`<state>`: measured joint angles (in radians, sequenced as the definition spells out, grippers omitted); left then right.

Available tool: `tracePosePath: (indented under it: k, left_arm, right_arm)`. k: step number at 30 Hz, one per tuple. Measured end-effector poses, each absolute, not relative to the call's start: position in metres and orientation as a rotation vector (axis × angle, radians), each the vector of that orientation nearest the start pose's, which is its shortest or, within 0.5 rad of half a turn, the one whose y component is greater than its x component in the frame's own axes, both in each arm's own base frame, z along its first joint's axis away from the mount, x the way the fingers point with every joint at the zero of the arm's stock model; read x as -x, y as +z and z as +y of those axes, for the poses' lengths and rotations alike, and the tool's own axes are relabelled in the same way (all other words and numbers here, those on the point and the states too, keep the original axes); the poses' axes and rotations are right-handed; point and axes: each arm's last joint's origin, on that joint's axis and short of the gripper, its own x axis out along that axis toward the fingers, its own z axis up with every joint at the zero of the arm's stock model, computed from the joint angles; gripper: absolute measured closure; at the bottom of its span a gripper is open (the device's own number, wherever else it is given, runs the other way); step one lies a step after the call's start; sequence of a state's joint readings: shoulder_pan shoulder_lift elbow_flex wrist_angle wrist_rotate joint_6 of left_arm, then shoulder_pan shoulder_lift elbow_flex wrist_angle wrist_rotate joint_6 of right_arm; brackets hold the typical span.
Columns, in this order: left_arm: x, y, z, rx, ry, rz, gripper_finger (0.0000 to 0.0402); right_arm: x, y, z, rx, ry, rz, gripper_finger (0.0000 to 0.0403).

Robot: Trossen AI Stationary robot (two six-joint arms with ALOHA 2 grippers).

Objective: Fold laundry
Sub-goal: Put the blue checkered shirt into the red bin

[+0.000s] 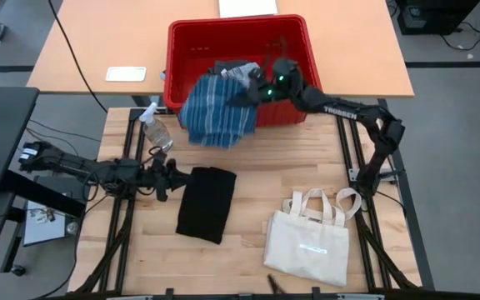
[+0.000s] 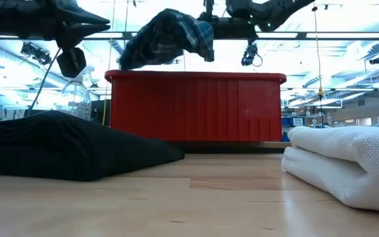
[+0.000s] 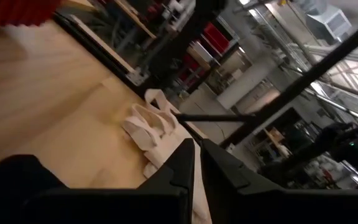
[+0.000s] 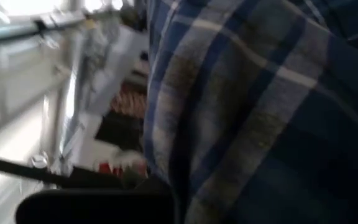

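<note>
Two hands are in view. The right hand (image 1: 252, 90) is above the near wall of the red bin (image 1: 192, 42), pinching the blue-and-white plaid garment (image 1: 217, 115). This garment is lifted clear of the bin's contents and hangs over the bin's near wall, its lower edge draping toward the desk (image 1: 248, 250); the low view shows it bunched above the bin rim (image 2: 166, 36), and in the right wrist view the plaid cloth (image 4: 260, 112) fills most of the frame directly ahead of the fingers. More cloth (image 1: 233, 68), dark and grey, lies inside the bin beside the right hand.

The left hand (image 1: 172, 177) is at the left side of the desk, raised above it and just beside the left edge of the folded black garment (image 1: 207, 203). Its fingers (image 3: 185, 165) are pressed together and grip nothing.

The black garment lies flat on the desk as a folded rectangle, well apart from the bin. A cream tote bag (image 1: 308, 242) with loop handles lies on the desk to the right of the black garment. A clear spray bottle (image 1: 154, 127) stands near the bin's left corner, behind the left hand.
</note>
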<state>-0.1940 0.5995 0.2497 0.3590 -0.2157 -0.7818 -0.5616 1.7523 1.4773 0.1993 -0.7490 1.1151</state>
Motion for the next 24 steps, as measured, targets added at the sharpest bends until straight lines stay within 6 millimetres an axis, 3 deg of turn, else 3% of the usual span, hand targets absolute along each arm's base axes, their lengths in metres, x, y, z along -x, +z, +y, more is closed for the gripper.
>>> tracePosePath:
  k: [8, 16, 20, 24]
  left_arm:
    - [-0.146, 0.212, -0.015, 0.773, 0.254, 0.038, 0.037]
    - [-0.142, 0.199, -0.011, 0.755, 0.453, 0.089, 0.037]
    - [-0.142, 0.198, -0.01, 0.756, 0.456, 0.094, 0.037]
    - [-0.142, 0.198, -0.012, 0.773, 0.414, 0.113, 0.037]
  right_arm:
    - [-0.325, 0.372, -0.249, -1.09, 0.035, -0.165, 0.0355]
    - [-0.29, 0.392, -0.3, -0.966, -0.134, -0.302, 0.0355]
    - [-0.278, 0.389, -0.322, -0.929, -0.244, -0.336, 0.0355]
    - [-0.282, 0.364, -0.346, -0.99, -0.266, -0.299, 0.0355]
